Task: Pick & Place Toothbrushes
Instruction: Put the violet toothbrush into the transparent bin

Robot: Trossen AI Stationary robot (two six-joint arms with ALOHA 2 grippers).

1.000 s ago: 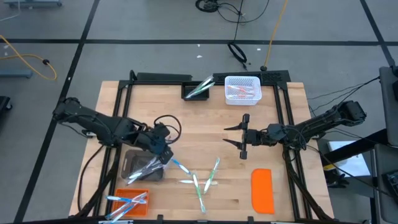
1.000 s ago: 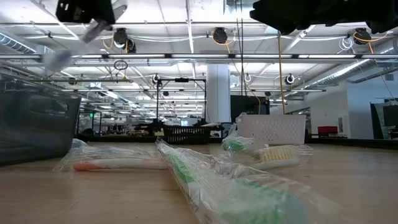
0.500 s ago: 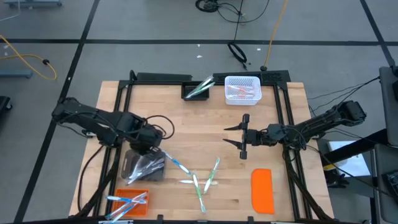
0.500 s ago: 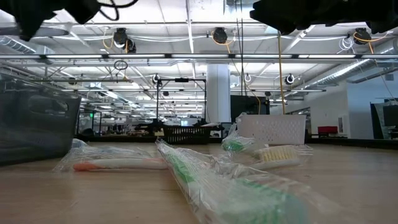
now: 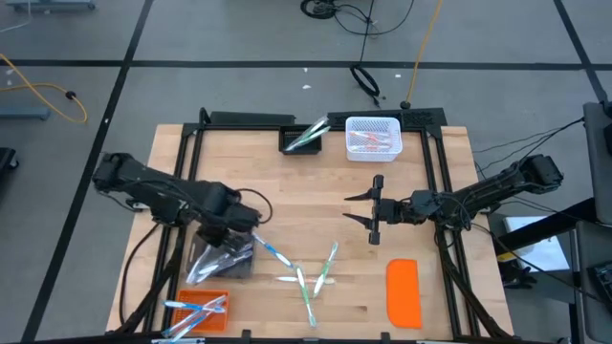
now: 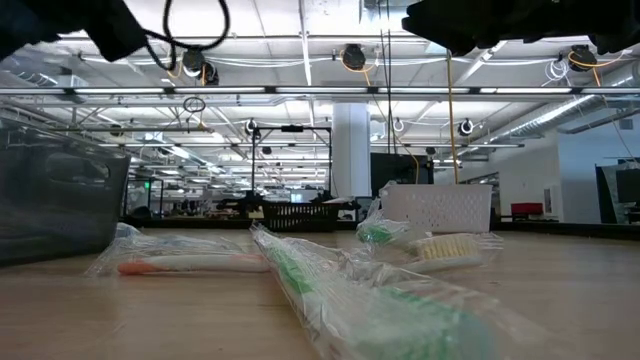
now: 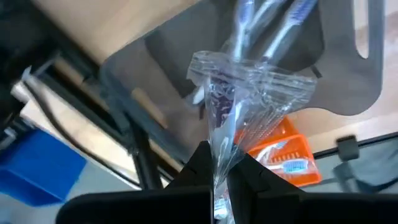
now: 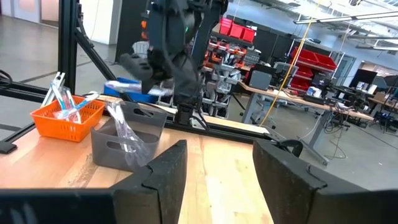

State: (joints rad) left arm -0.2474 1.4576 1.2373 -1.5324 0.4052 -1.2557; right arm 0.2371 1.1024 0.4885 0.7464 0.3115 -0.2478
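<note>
wood desk (image 5: 287, 182), pale planks inside a black frame, stands on grey floor crossed by dark lines, with cables trailing beyond the far edge. the low view looks across the boards into a wide hall of ceiling trusses, lamps and benches.

at the far edge sit a black bin (image 5: 304, 139) with green-accented brushes and a white basket (image 5: 372, 136) with pink ones. near the left front corner are a grey bin (image 5: 218, 258) and, right at the corner, an orange basket (image 5: 197, 312) holding blue brushes. an orange lid (image 5: 404, 291) lies flat toward the right front corner.

since a second ago the left gripper (image 5: 229, 232) has swung from the grey bin's right side back over its far edge, and the wrapped brush it carried out over the wood now hangs above that bin. the right arm has not shifted.

left fingers (image 7: 198, 163) are pressed together, pinching the clear wrapper of a wrapped toothbrush (image 7: 233, 121) that dangles over the grey bin. the right gripper (image 5: 371, 208) hovers over mid-desk toward the right edge, its fingers (image 8: 161, 171) spread and empty.

loose toothbrushes (image 5: 308, 275) lie crossed near the middle of the front edge: thin white sticks in crinkled clear sleeves, with green and blue accents.
</note>
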